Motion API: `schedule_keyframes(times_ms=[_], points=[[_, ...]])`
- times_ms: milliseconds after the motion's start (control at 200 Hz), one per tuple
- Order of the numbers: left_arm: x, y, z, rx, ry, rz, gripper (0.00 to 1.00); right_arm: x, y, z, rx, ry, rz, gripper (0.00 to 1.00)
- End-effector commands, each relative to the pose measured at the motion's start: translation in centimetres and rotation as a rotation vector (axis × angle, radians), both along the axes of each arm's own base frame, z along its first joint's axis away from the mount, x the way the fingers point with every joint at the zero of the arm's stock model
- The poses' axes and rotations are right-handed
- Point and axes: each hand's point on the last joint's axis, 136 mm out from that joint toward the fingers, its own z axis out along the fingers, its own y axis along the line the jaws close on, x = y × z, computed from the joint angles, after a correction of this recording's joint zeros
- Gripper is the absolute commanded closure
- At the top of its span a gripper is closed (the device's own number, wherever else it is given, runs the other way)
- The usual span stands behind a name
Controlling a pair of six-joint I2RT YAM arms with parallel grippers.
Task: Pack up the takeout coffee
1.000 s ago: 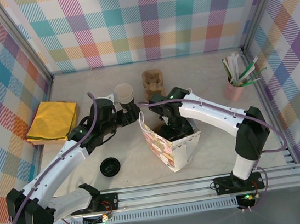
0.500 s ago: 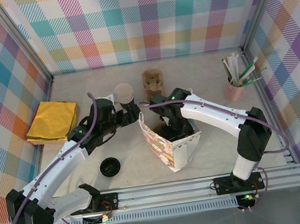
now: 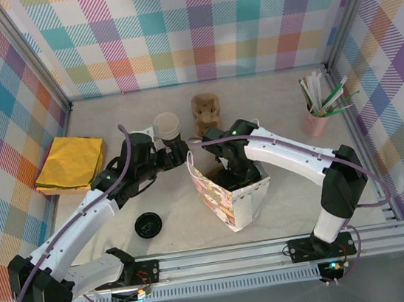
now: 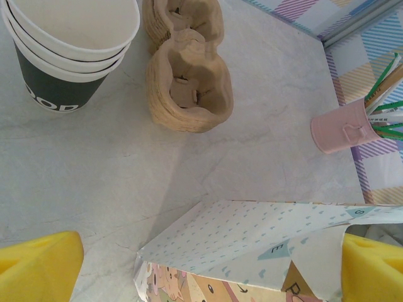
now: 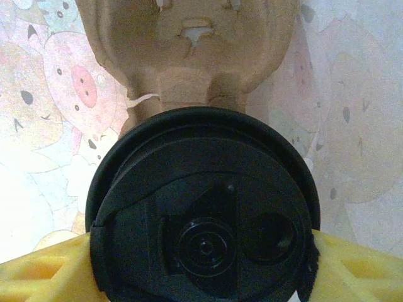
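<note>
The takeout coffee [image 5: 204, 226] shows its round black lid from above in the right wrist view, with my right gripper [image 5: 204, 267] holding it and a yellow finger [image 5: 359, 267] pressed to each side. It hangs inside the printed paper bag [image 3: 227, 201], above a brown cardboard carrier [image 5: 189, 44] on the bag's floor. In the top view my right gripper [image 3: 236, 175] reaches down into the bag's mouth. My left gripper [image 3: 177, 156] stands open at the bag's left upper edge; that edge [image 4: 252, 245] lies between its wide-apart yellow fingers [image 4: 38, 267].
A stack of white cups [image 3: 167, 126] and stacked cardboard carriers [image 3: 206, 109] stand behind the bag. A loose black lid [image 3: 148, 224] lies at the front left. Yellow napkins [image 3: 72, 163] are at the left, a pink cup of stirrers [image 3: 317, 117] at the right.
The right arm has stayed in place over the bag with the cup still held. The left arm has not moved.
</note>
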Motion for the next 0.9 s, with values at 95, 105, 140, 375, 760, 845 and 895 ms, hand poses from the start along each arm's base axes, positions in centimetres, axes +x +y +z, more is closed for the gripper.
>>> schedule_keyframes(times_ms=[95, 105, 140, 375, 760, 845, 895], points=[[0.0, 0.8, 0.8, 0.027, -0.021, 0.029, 0.05, -2.1, -1.8, -1.2, -0.089, 0.087, -0.013, 0.32], [0.0, 0.8, 0.8, 0.026, -0.021, 0.029, 0.05, -2.1, -1.8, -1.2, -0.091, 0.088, -0.013, 0.32], [0.0, 0.8, 0.9, 0.025, -0.022, 0.029, 0.05, -2.1, -1.8, -1.2, -0.089, 0.088, -0.013, 0.32], [0.0, 0.7, 1.0, 0.023, -0.022, 0.027, 0.05, -2.1, -1.7, -1.5, -0.090, 0.092, -0.011, 0.32], [0.0, 0.7, 0.9, 0.024, -0.020, 0.025, 0.05, -2.2, -1.8, -1.8, -0.095, 0.102, -0.009, 0.32], [0.0, 0.7, 0.9, 0.023, -0.020, 0.025, 0.05, -2.3, -1.8, -2.0, -0.095, 0.106, -0.010, 0.32], [0.0, 0.7, 0.9, 0.022, -0.021, 0.025, 0.05, -2.4, -1.9, -2.1, -0.097, 0.110, -0.011, 0.32]])
